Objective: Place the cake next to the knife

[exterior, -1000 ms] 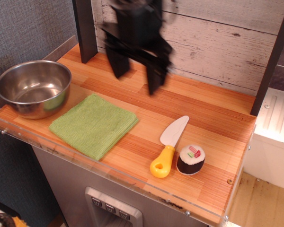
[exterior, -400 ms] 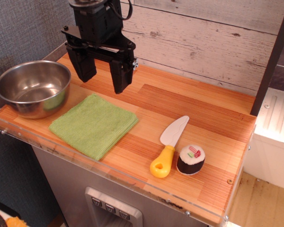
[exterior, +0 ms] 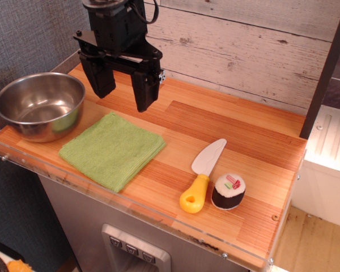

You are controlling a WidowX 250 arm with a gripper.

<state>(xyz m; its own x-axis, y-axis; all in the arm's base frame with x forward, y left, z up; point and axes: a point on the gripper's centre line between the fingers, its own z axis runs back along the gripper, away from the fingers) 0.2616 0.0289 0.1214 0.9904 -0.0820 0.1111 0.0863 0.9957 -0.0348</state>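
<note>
Steel bowl (exterior: 39, 105) holds nothing; cake (exterior: 228, 191) beside knife (exterior: 203, 174).

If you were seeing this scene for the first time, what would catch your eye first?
The big black gripper hangs open over the counter's back left. Below it lie a bright green folded cloth and a shiny steel bowl. Near the front right, the small black-sided cake stands beside the yellow-handled knife.

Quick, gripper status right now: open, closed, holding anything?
Gripper: open, holding nothing, above the counter's back left, away from the cake.
</note>
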